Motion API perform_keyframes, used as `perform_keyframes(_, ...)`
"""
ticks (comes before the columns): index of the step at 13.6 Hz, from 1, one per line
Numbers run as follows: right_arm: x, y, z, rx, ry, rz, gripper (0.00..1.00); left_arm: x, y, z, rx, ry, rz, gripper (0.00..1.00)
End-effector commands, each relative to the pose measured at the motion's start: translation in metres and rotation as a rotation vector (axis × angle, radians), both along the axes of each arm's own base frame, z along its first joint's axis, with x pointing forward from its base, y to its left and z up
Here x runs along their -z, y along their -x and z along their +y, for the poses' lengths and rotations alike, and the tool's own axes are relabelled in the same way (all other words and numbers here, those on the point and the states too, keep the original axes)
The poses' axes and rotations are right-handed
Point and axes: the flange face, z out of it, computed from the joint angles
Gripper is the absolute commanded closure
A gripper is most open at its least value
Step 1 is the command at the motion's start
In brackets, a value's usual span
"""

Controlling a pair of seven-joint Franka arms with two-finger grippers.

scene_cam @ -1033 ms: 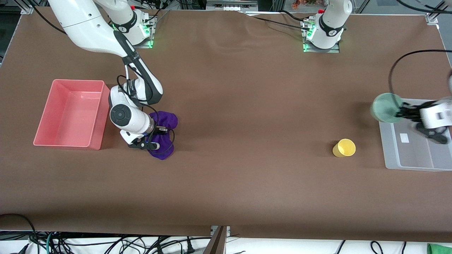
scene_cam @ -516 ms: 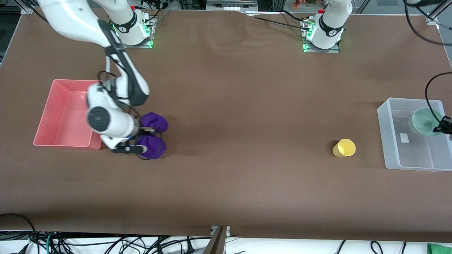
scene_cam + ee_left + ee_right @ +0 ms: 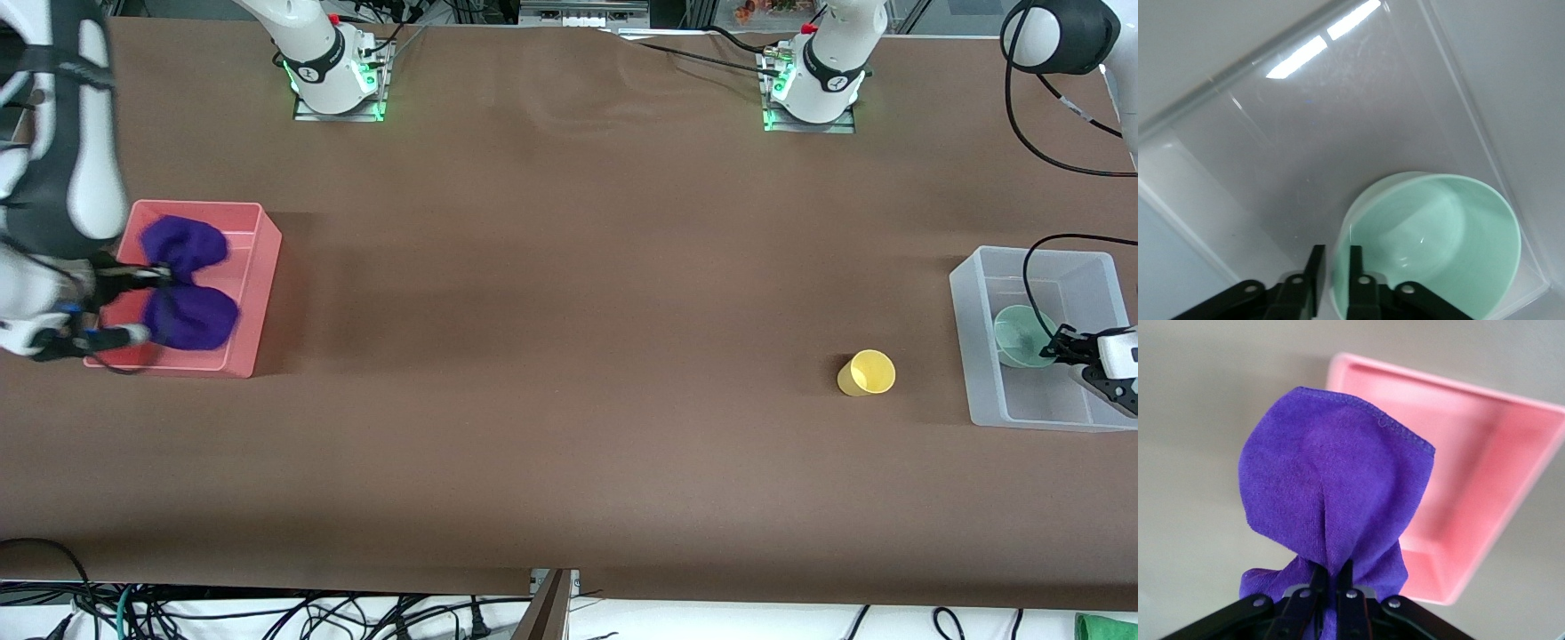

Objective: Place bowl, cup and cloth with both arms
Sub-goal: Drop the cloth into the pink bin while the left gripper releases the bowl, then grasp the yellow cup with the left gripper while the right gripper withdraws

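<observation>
Holding the cloth (image 3: 187, 293) pinched at its middle, the right end effector (image 3: 147, 302) hangs over the pink bin (image 3: 258, 293) near the right arm's end of the tabletop (image 3: 569, 356). Its jaws are clamped tight on a bunched fold, so the purple fabric droops in two lobes, one on each side of the grip. That mid-cloth pinch looks chosen to keep the whole piece gathered, so it should fall inside the bin's walls rather than drape over a rim. The right arm reaches out toward that end's edge, its forearm coming in from the corner of the front view with the wrist turned sideways over the bin.

At the left arm's end, the bowl (image 3: 1022, 336) sits upright inside the clear plastic tub (image 3: 969, 356), apparently resting on its floor. In the left wrist view the left end effector (image 3: 1333, 267) straddles the bowl's rim (image 3: 1345, 227) with one finger inside and one outside, the jaws only narrowly parted; they have begun to let go. The left wrist is bent low into the tub.

The cup (image 3: 865, 372) stands alone on the tabletop, near the tub and not yet handled.
</observation>
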Motion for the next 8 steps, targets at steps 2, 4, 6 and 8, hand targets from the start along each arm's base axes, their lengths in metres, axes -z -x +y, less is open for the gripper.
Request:
perform_keyframes(2,0.036,0.029,-0.051,0.044,-0.014,0.066,1.00,-0.112,-0.012,-0.023,0.047,-0.016,-0.046,0.00)
perform_keyframes(4,0.073,0.044,-0.067,0.052,-0.012,0.065,1.00,-0.171,-0.027,-0.068,0.028,-0.036,-0.114,0.00)
perform_keyframes(6,0.116,0.064,-0.078,0.053,-0.006,0.045,1.00,-0.179,-0.043,-0.138,-0.077,-0.010,-0.070,0.00)
perform_keyframes(8,0.141,0.075,-0.082,0.048,0.002,0.020,1.00,-0.158,-0.052,-0.211,-0.208,0.017,-0.012,0.00)
